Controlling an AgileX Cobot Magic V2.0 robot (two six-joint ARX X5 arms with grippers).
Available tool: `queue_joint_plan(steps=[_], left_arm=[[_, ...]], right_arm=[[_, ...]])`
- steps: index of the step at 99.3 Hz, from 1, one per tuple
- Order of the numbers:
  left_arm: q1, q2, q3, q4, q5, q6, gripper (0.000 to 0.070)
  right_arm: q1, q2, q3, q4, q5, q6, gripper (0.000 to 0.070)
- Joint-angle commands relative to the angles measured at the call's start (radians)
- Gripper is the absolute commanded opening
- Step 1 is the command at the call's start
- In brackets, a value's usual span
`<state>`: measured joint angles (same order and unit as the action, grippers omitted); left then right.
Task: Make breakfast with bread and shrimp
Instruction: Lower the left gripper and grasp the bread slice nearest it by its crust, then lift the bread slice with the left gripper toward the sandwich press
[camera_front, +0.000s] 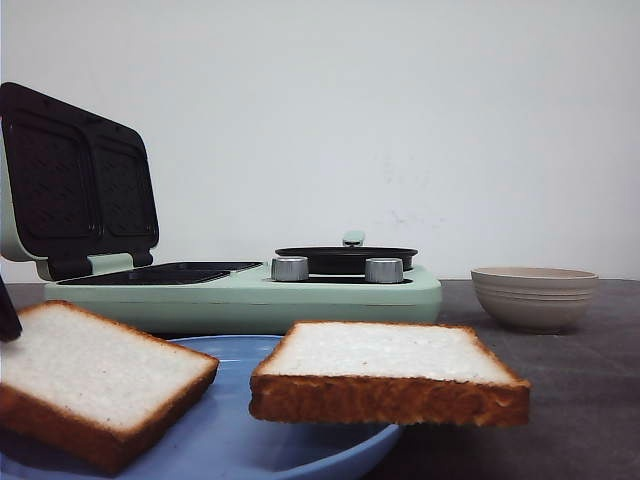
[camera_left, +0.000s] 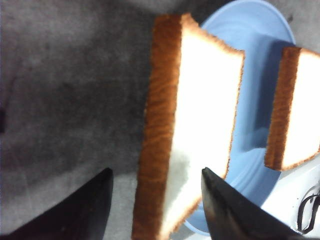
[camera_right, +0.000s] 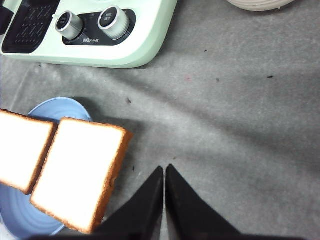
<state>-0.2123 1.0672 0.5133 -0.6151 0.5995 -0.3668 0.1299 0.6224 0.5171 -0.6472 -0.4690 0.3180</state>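
Observation:
Two thick slices of bread lie on a blue plate (camera_front: 300, 440). The left slice (camera_front: 90, 380) overhangs the plate's left rim and the right slice (camera_front: 385, 370) its right rim. My left gripper (camera_left: 156, 172) is open and straddles the left slice (camera_left: 192, 125), one dark finger (camera_left: 85, 205) on the crust side and clear of it, the other over its white face. The right slice (camera_left: 297, 110) lies beyond. My right gripper (camera_right: 164, 168) is shut and empty over bare grey table, just beside the right slice (camera_right: 80, 172). No shrimp shows in any view.
A mint-green sandwich maker (camera_front: 250, 290) stands behind the plate with its dark lid (camera_front: 75, 180) raised, two silver knobs (camera_front: 290, 268) and a small black pan (camera_front: 345, 258) on top. At the back right sits a beige ribbed bowl (camera_front: 533, 297). Grey table (camera_right: 235, 110) surrounds them.

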Motion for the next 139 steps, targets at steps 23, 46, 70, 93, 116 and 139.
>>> queue_joint_plan(steps=[23, 46, 70, 93, 116, 139], left_arm=[[-0.046, 0.06, 0.014, 0.063, -0.002, -0.013, 0.0283], [-0.051, 0.059, 0.014, 0.087, -0.003, -0.019, 0.0056], [-0.052, 0.059, 0.014, 0.089, -0.035, -0.008, 0.0003], [-0.052, 0.048, 0.014, 0.113, -0.021, -0.002, 0.0003], [-0.052, -0.014, 0.015, 0.136, -0.019, -0.021, 0.0003], [-0.052, -0.113, 0.017, 0.142, -0.021, -0.047, 0.0003]], right_arm=[[0.001, 0.003, 0.014, -0.005, -0.003, -0.012, 0.0003], [0.001, 0.003, 0.014, -0.005, -0.003, -0.012, 0.0003], [0.001, 0.003, 0.014, -0.005, -0.003, -0.012, 0.0003], [0.001, 0.003, 0.014, -0.005, -0.003, -0.011, 0.0003], [0.001, 0.003, 0.014, -0.005, -0.003, -0.012, 0.0003], [0.001, 0.003, 0.014, -0.005, -0.002, -0.011, 0.0003]])
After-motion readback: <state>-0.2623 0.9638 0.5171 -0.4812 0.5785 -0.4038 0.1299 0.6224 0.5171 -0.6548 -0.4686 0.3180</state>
